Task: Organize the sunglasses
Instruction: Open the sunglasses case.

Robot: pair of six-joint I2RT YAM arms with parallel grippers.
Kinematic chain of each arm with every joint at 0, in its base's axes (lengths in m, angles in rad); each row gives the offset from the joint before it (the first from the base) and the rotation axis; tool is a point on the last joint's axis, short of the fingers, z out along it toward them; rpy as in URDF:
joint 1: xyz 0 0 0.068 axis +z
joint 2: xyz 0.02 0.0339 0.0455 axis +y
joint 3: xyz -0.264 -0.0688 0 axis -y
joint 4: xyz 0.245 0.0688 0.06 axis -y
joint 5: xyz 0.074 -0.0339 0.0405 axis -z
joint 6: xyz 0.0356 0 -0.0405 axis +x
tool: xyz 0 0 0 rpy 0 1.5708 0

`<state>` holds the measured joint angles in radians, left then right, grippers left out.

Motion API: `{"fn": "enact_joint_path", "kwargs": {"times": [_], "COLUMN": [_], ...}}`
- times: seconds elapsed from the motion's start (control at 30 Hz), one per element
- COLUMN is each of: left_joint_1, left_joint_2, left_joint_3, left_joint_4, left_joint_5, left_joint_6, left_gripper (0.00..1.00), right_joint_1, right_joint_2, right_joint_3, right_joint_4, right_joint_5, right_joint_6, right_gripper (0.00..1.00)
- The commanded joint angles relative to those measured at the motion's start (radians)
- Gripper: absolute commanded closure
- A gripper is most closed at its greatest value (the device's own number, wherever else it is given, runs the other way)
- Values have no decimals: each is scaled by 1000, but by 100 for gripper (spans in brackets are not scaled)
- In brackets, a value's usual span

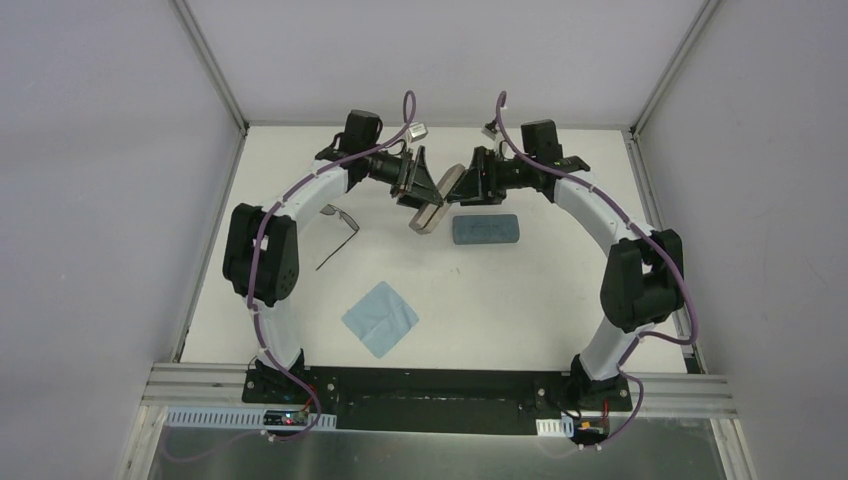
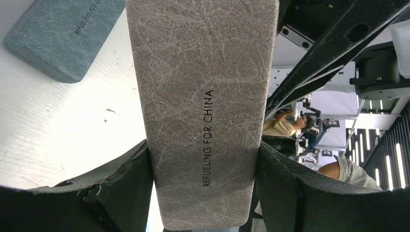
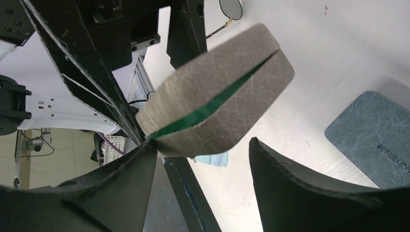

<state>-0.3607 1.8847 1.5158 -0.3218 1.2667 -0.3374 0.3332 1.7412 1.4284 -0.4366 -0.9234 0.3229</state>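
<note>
left gripper (image 2: 204,154) clamped on the oblong beige leather-look case (image 2: 203,72), lifted off the white table (image 1: 560,300) | right gripper (image 3: 203,145) jaws apart around that case's cracked-open end, not squeezing | thin black wire-framed sunglasses (image 1: 340,222) just lying on the table by the left arm | blue-grey oblong case (image 1: 485,229) flat nearby

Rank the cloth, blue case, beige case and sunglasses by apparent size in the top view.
1. cloth
2. blue case or beige case: unsure, the beige one is held up nearer the camera, tilted, partly hidden
3. sunglasses, thin wire outline
</note>
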Motion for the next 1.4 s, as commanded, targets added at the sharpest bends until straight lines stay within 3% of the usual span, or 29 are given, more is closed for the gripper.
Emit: {"fn": "enact_joint_path", "kwargs": {"times": [0.0, 0.1, 0.27, 0.53, 0.77, 0.9, 1.1, 1.17, 1.37], "left_joint_1": [-14, -21, -56, -63, -22, -23, -26, -29, -42], "left_joint_2": [-67, -72, -82, -93, -83, -58, -53, -60, -83], "left_joint_3": [19, 21, 30, -15, -15, 0, 18, 13, -15], "left_joint_4": [167, 267, 290, 296, 267, 260, 262, 262, 263], "left_joint_5": [142, 194, 234, 176, 47, 29, 45, 56, 74], "left_joint_6": [-118, -210, -231, -238, -235, -235, -230, -229, -214], "left_gripper": [100, 100, 100, 100, 100, 100, 100, 100, 100], "right_joint_1": [-40, -65, -94, -106, -125, -105, -61, -54, -41], "right_joint_2": [3, 9, 47, 14, -182, -241, -190, -154, -81], "right_joint_3": [-75, -115, -118, -60, -59, -82, -52, -25, 36], "right_joint_4": [-21, -51, -79, -59, -61, 7, 100, 109, 129], "right_joint_5": [97, 170, 240, 146, -113, -203, -190, -162, -138], "right_joint_6": [-51, -75, -106, -126, -135, -75, 7, 45, 75], "right_gripper": [32, 34, 35, 35, 20, 17, 15, 4, 4]}}
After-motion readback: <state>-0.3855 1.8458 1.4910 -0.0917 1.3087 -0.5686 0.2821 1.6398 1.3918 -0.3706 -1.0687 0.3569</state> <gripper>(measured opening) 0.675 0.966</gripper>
